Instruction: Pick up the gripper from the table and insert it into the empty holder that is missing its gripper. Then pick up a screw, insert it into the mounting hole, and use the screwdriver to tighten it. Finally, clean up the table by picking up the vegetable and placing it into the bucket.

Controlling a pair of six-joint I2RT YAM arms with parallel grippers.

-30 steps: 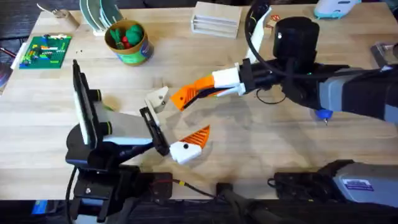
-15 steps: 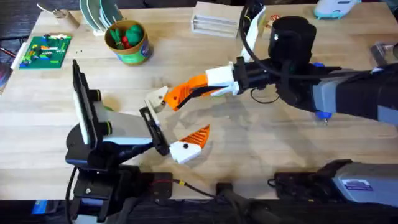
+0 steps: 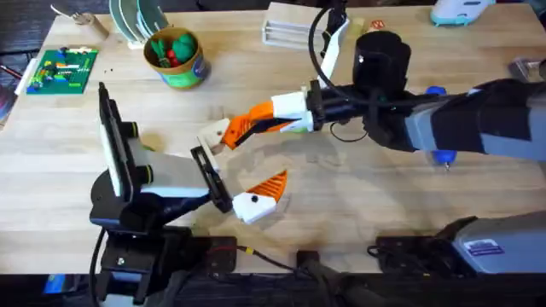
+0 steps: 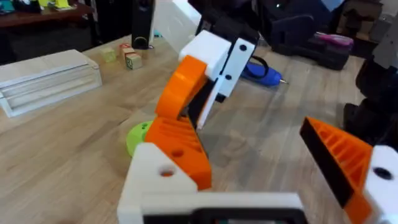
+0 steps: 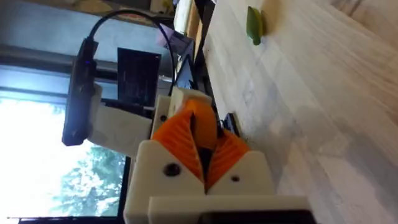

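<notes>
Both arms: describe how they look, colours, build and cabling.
The left arm is black with a white forearm shell; its gripper has white angular mounts and an orange ribbed pad. The right arm is grey and black with a black cylindrical joint, a looping black cable, and a white-mounted orange gripper.

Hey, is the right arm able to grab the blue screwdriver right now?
Probably not yet: the right gripper is shut on the gripper, holding it at the empty holder. The screwdriver lies on bare table near that arm, otherwise unblocked.
</notes>
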